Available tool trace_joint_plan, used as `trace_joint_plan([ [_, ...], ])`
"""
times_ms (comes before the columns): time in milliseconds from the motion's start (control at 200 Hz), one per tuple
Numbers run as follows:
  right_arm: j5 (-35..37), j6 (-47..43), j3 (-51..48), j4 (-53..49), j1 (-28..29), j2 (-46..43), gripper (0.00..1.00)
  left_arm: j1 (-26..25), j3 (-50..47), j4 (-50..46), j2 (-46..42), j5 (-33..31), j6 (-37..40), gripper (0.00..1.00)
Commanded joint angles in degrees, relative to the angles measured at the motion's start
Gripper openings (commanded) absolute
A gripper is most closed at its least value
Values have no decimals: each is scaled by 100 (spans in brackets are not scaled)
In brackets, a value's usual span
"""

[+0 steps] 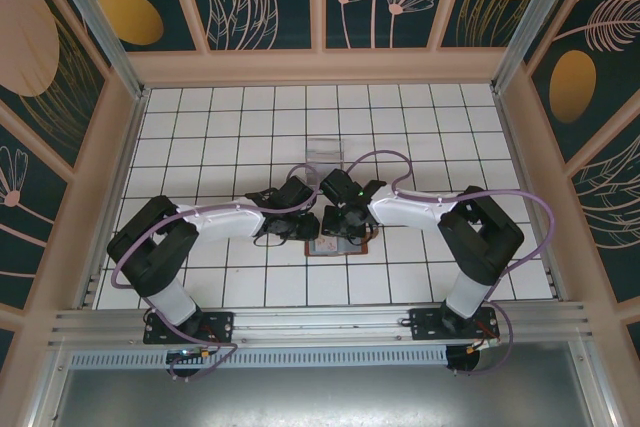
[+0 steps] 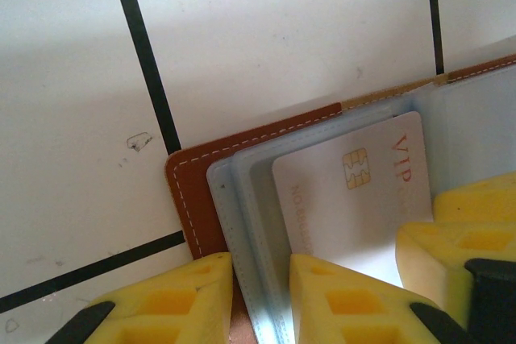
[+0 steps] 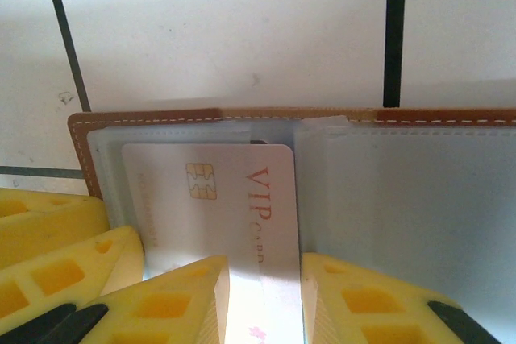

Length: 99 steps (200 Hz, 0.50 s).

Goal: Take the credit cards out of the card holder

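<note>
The card holder (image 1: 341, 250) lies open on the tiles between both arms, brown leather rim (image 2: 193, 191) around blue-grey sleeves (image 3: 403, 215). A pale credit card (image 2: 347, 191) with a gold chip and red "VIP" lettering sticks partway out of a sleeve. My left gripper (image 2: 260, 267) is shut on the holder's sleeve edges at its left end, one finger over the leather, the other beside the card. My right gripper (image 3: 264, 267) is over the card, a strip of it showing (image 3: 218, 191) between narrowly parted jaws, its right finger against the card's edge. Each gripper's yellow fingers (image 2: 468, 247) show in the other's view.
A clear plastic tray (image 1: 325, 147) stands on the white tiled floor just beyond the grippers. Wooden walls (image 1: 120, 177) enclose the floor on three sides. Both arms (image 1: 215, 219) reach inward and nearly meet at the middle, cables looping above them.
</note>
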Motion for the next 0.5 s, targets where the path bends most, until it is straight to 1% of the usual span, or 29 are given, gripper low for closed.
trace_joint_plan([
  [0, -66, 21, -178, 137, -44, -6, 30, -41, -144, -161, 192, -126, 64, 26],
  [180, -250, 40, -425, 446, -96, -76, 30, -38, -144, -161, 195, -113, 71, 26],
  [230, -363, 51, -535, 632, -135, -113, 30, -39, -141, -161, 344, -110, 68, 26],
  [490, -997, 80, -1167, 1650, -313, -544, 30, -45, -144, -185, 379, -100, 46, 25],
])
